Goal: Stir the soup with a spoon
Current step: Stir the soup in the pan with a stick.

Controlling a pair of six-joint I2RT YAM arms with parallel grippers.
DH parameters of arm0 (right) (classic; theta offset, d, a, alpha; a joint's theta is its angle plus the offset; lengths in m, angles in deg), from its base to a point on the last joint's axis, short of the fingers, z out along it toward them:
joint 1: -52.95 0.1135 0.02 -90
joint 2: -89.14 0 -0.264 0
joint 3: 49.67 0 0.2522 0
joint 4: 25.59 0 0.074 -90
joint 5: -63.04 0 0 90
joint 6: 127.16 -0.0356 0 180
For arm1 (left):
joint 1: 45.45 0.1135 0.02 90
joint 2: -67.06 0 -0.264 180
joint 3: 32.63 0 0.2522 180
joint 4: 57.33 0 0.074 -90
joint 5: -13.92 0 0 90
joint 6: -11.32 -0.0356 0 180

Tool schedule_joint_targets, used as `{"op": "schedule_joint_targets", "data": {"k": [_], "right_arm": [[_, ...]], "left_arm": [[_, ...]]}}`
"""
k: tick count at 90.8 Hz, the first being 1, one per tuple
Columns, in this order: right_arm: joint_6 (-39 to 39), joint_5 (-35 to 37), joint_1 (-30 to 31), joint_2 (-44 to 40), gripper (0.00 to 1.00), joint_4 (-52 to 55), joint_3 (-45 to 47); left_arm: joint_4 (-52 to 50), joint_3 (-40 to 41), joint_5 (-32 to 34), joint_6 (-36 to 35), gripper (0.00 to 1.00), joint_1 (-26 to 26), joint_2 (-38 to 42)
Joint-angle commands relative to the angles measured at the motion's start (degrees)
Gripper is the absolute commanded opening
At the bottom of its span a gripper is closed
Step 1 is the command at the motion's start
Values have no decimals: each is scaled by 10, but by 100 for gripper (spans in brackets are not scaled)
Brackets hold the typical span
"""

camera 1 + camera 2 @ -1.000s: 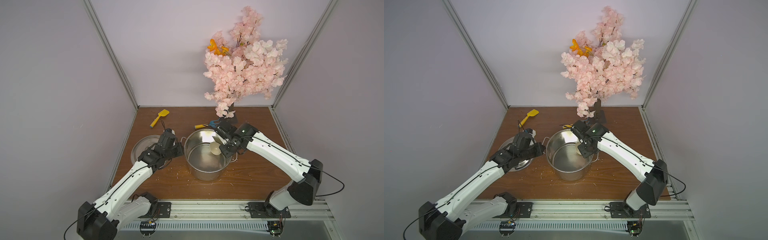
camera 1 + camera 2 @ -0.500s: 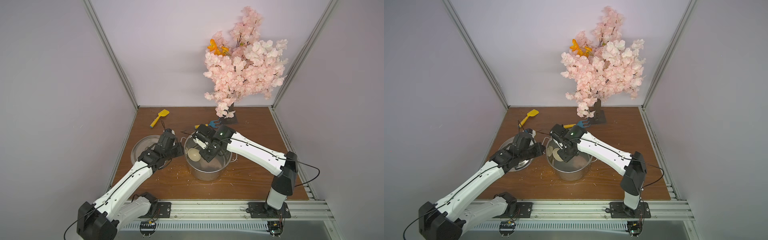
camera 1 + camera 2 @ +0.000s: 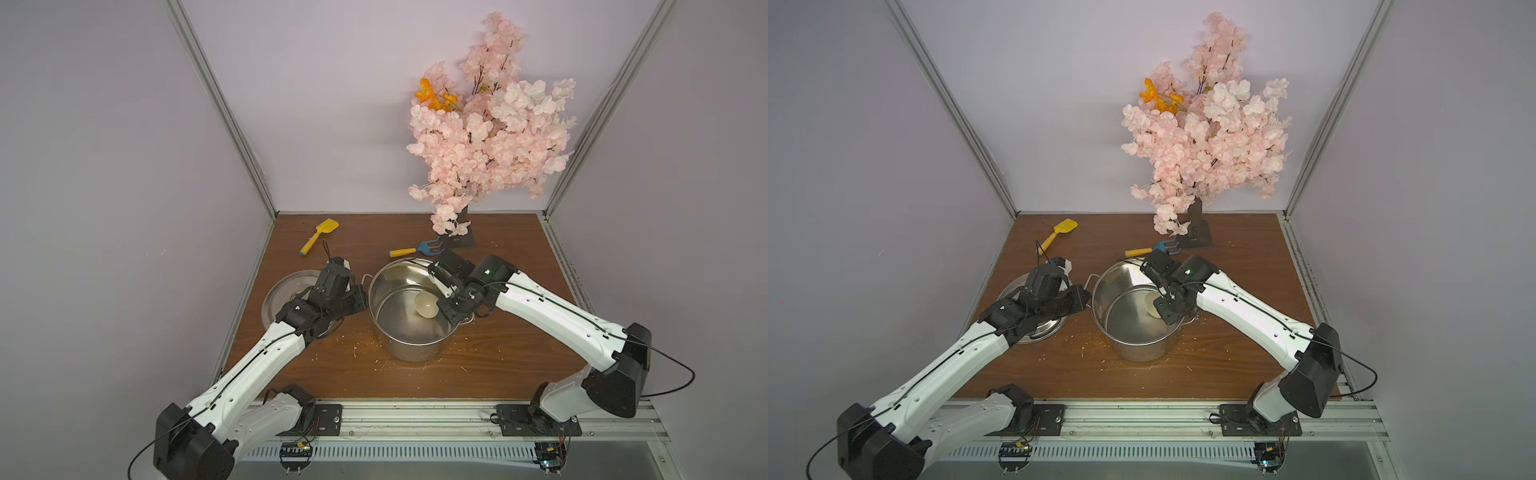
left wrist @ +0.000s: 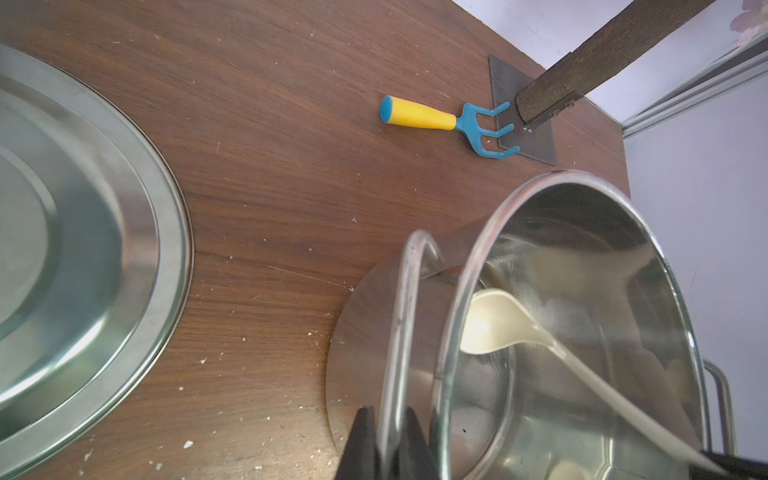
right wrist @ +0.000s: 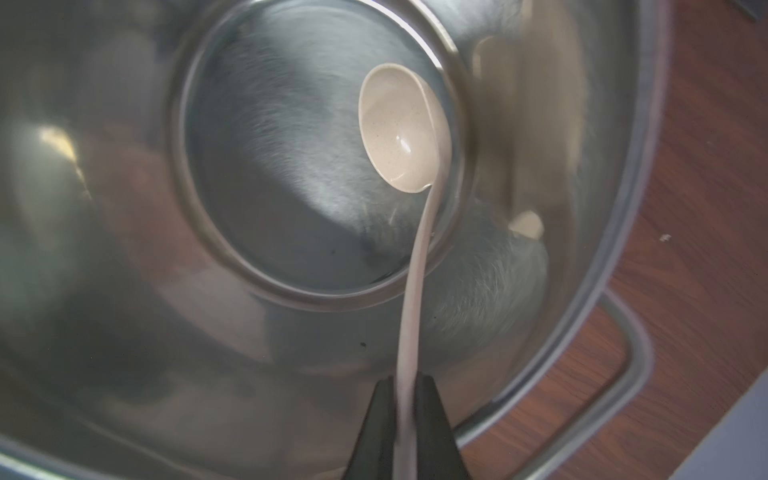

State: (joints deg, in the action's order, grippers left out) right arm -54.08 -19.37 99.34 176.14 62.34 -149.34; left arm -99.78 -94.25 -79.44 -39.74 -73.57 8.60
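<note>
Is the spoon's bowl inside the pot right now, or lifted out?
Inside. The spoon has its bowl low in the pot, near the floor beside the wall; its handle rises to the right gripper, shut on it.

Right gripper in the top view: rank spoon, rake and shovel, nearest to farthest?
1. spoon: held by the right gripper, inside the pot.
2. rake: just behind the pot.
3. shovel: back left, farthest.

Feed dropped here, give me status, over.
Left gripper shut on pot handle. Right gripper shut on spoon, bowl down inside pot. Rake behind pot, not touching.
</note>
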Motion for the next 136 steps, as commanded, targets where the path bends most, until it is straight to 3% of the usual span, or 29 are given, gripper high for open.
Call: {"op": "schedule_joint_targets", "data": {"k": [1,17,34,57,71,85,92,109,136], "right_arm": [[-3,27,-4,27,0,-15,-45],[13,-38,6,100,0,-39,-138],[23,-105,55,134,0,-61,-189],[12,-115,82,26,0,-73,-39],[-10,-70,52,-52,0,-64,47],[-15,-92,13,-92,0,-103,59],[-27,-94,6,-102,0,-121,49],[-52,-89,-13,-140,0,-126,25],[-72,-147,-72,-256,0,-148,48]], "left_arm": [[-15,5,-2,-29,4,3,9],[-15,10,-3,-26,4,3,9],[-15,10,-1,-25,4,4,8],[-15,6,-2,-26,4,3,8],[-15,5,-1,-24,5,3,13],[-15,4,-8,-25,10,3,15],[-16,2,-6,-22,19,4,19],[-17,-10,-14,-21,57,3,25],[-31,-46,-12,-24,86,3,36]]}}
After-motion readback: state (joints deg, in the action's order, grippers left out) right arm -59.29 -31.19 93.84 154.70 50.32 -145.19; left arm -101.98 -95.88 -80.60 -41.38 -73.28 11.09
